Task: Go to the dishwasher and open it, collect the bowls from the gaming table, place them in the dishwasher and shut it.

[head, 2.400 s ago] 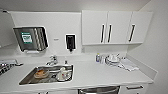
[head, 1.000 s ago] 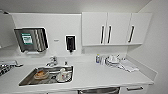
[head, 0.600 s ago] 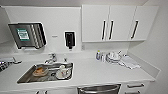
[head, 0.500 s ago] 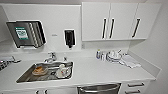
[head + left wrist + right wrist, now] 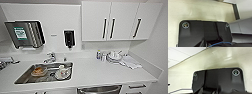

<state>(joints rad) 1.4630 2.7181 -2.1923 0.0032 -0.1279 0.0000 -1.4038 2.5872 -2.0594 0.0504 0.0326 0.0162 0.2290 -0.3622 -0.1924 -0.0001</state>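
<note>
1. At the far left edge of the head view, a dark object [image 5: 7, 61] lies on the worktop [image 5: 100, 72], half cut off by the frame; what it is cannot be told.
2. In the upper left, a steel dispenser [image 5: 25, 33] with a green label hangs on the white wall, tilted a little.
3. Below it, in the lower left, the sink [image 5: 45, 73] is sunk into the worktop, with a tap [image 5: 50, 58] at its back rim. Inside lie an orange-brown dish [image 5: 38, 71] and, just beside it to the right, pale crockery [image 5: 62, 71].
4. At centre, a black soap dispenser [image 5: 69, 38] is fixed to the wall above the worktop.
5. Centre and right of the sink, the worktop is bare white up to its front edge, the widest open stretch.
6. At the bottom edge, right of centre, the steel top of the dishwasher [image 5: 99, 89] shows under the worktop; its door looks closed. White drawers [image 5: 136, 87] with dark handles sit just to its right.
7. In the upper right, three white cabinet doors [image 5: 121, 21] with dark vertical handles hang above the worktop.
8. Below them, at the back of the worktop, small bottles [image 5: 100, 55] stand next to a stack of pale dishes [image 5: 114, 56], with a white cloth [image 5: 131, 62] to the right.
9. At the far right, a white side wall closes the worktop's end.
10. Both wrist views show the dark plate against a pale cream surface; whether either gripper is wide, narrow or holding anything cannot be told.
</note>
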